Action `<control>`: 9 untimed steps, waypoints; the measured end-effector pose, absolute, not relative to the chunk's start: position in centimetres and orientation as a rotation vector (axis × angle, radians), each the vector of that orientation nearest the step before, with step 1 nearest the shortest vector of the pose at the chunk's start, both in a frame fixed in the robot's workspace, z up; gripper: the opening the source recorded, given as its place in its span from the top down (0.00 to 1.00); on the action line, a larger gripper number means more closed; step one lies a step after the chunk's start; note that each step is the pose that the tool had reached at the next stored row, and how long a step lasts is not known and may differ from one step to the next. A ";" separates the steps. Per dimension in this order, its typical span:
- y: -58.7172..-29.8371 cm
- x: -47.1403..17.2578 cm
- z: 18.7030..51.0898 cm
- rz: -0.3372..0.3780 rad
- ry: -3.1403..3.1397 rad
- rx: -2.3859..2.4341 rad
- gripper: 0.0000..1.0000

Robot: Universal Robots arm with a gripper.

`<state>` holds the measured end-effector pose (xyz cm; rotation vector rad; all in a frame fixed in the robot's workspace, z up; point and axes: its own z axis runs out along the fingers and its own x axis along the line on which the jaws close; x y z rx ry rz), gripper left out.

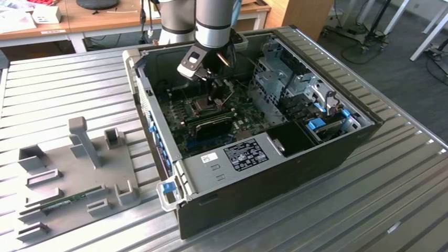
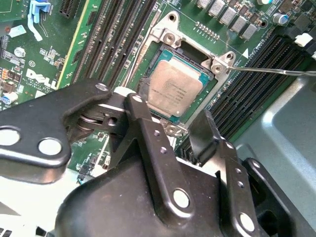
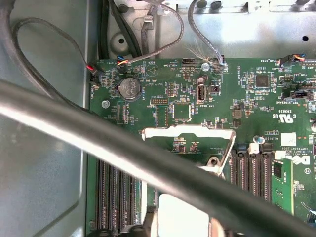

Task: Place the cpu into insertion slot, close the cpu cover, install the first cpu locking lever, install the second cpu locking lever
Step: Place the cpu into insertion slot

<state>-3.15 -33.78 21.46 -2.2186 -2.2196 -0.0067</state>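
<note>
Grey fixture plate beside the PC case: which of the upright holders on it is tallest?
The narrow grey post: it rises well above every squat holder on the plate, including the short block right beside it.

The square, silver-grey-topped cpu point(image 2: 170, 89) lay flat inside the dark-framed insertion slot point(image 2: 193, 55), while the thin silver cpu cover point(image 3: 187, 131) stood hinged open, clear of the chip.

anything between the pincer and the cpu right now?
Nothing: in the second wrist view the open pincer hangs over the flat silver-topped square cpu, seated uncovered in its dark-framed insertion slot; the gap is bare.
</note>
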 end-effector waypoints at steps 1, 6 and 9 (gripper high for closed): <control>-33.8 -3.2 21.5 -0.007 -2.220 -2.219 0.41; -33.8 -3.2 21.5 -0.006 -2.220 -2.219 0.65; -33.8 -3.2 21.5 -0.006 -2.220 -2.219 0.77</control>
